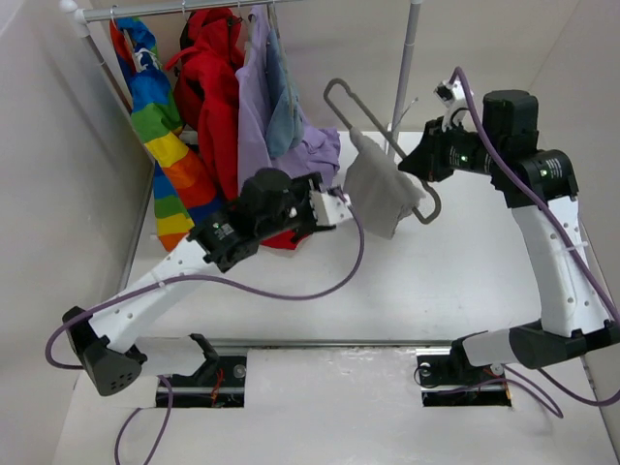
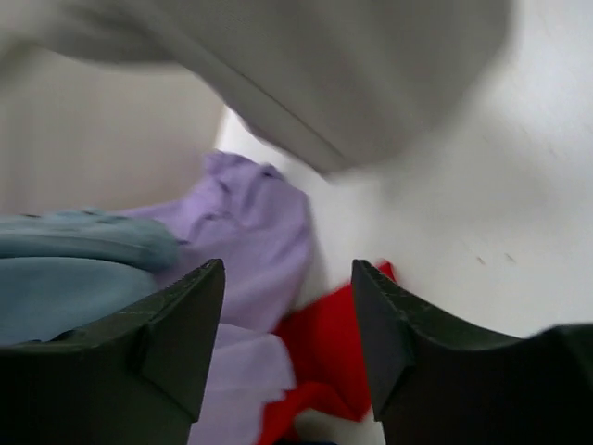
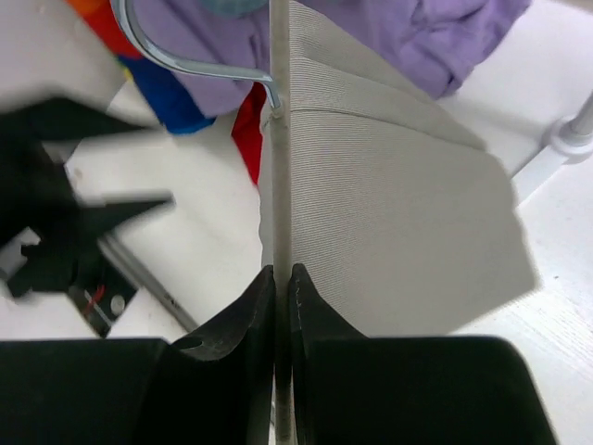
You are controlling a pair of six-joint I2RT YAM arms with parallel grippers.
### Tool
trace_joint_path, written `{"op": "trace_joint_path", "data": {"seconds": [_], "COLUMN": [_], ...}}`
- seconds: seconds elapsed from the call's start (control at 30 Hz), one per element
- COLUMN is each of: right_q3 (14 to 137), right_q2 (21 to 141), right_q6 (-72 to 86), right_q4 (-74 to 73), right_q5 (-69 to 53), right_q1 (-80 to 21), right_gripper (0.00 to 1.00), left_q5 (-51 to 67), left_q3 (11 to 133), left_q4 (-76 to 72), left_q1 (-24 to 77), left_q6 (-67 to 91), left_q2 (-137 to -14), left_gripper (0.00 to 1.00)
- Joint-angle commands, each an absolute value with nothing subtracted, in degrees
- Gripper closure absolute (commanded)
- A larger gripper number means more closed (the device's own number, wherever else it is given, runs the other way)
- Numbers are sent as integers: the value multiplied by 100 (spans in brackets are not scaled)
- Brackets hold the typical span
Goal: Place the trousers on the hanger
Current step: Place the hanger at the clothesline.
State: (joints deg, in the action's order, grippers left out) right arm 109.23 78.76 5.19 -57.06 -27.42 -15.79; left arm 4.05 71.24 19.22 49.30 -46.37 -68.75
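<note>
The taupe trousers hang folded over the slim grey hanger, which is held slanted above the table. My right gripper is shut on the hanger's thin rod, and in the right wrist view the trousers drape to the right of that rod. My left gripper is open and empty, just left of the trousers' hanging edge. In the left wrist view the trousers fill the top, above and beyond the open fingers.
A clothes rail at the back holds a rainbow garment, a red coat, a lilac garment and a small blue-grey one. A rail upright stands right behind the hanger. Walls close in on both sides.
</note>
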Motion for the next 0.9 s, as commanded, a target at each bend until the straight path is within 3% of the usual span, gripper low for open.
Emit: {"op": "trace_joint_path", "data": {"seconds": [0.0, 0.17, 0.3, 0.4, 0.7, 0.87], "right_q3": [10804, 10118, 9572, 9264, 8746, 8622], "right_q2": [7849, 7612, 7208, 6996, 6759, 6706], "right_q6": [-166, -957, -1301, -1301, -1230, -1063], "right_q4": [-6107, -6293, -6092, -5828, -5222, -5089], "right_q5": [-3602, -4296, -4657, -4781, -5071, -5019], "right_q1": [-1635, -1635, -1749, -1898, -2373, -2575], "right_gripper": [100, 100, 100, 100, 100, 100], "left_q5": [868, 2527, 2979, 2919, 3040, 3339], "left_q3": [8154, 9593, 10264, 10100, 9536, 9589], "left_q4": [1301, 2088, 2951, 2806, 2539, 2189], "left_q1": [4632, 4526, 4526, 4588, 4799, 4852], "left_q6": [-4227, -5830, -7053, -7435, -8068, -7630], "left_q2": [-6812, -7048, -7425, -7541, -8094, -8156], "left_gripper": [48, 50, 40, 36, 39, 39]}}
